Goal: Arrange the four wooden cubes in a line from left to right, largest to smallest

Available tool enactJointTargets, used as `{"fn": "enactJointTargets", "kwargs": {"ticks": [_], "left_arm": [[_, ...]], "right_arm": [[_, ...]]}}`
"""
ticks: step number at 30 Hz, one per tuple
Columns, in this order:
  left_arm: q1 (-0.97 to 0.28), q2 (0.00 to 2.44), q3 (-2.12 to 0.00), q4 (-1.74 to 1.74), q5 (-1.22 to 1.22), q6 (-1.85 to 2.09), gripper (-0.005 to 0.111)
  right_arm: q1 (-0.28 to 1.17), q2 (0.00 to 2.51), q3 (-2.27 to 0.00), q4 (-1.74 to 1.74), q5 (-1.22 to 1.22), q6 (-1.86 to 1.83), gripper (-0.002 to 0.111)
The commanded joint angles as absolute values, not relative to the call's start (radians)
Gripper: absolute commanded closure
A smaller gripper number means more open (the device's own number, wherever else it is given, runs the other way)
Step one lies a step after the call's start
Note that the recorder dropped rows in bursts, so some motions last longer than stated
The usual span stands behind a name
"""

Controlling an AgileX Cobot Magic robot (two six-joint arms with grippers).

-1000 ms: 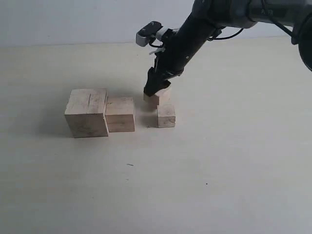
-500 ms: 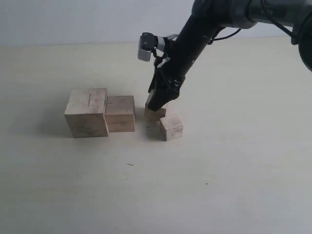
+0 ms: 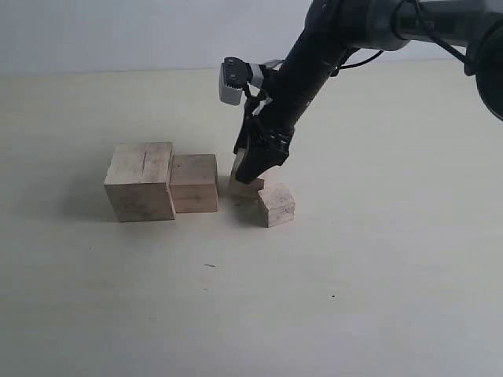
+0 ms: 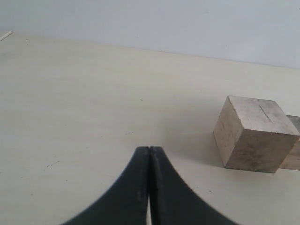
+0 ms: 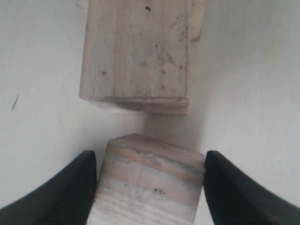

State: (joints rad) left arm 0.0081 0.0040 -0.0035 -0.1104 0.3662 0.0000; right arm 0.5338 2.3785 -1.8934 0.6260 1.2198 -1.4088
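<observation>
The four wooden cubes sit on the worktop (image 3: 354,275): the largest cube (image 3: 141,182) touches the second cube (image 3: 194,182), the third cube (image 3: 244,188) just beside them is pinched by the right gripper (image 3: 253,169), the smallest cube (image 3: 276,206) lies near it, and the left gripper (image 4: 149,151) is pressed together.

Even diffuse light, fairly bright, no glare. Exterior view: soft shadow left of largest pale wooden cube (image 3: 140,182) on cream tabletop (image 3: 377,298). Right wrist view: tabletop washed near white; small pale wooden cube (image 5: 150,192) nearest lens slightly soft.
</observation>
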Motion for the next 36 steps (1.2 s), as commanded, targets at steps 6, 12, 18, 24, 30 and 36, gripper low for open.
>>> {"fn": "enactJointTargets", "kwargs": {"ticks": [6,12,18,24,30,36], "left_arm": [[0.002,0.0,0.0,-0.109,0.36,0.0,0.107],[0.002,0.0,0.0,-0.109,0.36,0.0,0.107],[0.002,0.0,0.0,-0.109,0.36,0.0,0.107],[0.002,0.0,0.0,-0.109,0.36,0.0,0.107],[0.002,0.0,0.0,-0.109,0.36,0.0,0.107],[0.002,0.0,0.0,-0.109,0.36,0.0,0.107]], "right_arm": [[0.535,2.38,-1.892,0.693,1.221,-1.422,0.076],[0.535,2.38,-1.892,0.693,1.221,-1.42,0.056],[0.535,2.38,-1.892,0.693,1.221,-1.411,0.055],[0.535,2.38,-1.892,0.695,1.221,-1.395,0.055],[0.535,2.38,-1.892,0.695,1.221,-1.38,0.055],[0.535,2.397,-1.892,0.704,1.221,-1.38,0.055]]}}
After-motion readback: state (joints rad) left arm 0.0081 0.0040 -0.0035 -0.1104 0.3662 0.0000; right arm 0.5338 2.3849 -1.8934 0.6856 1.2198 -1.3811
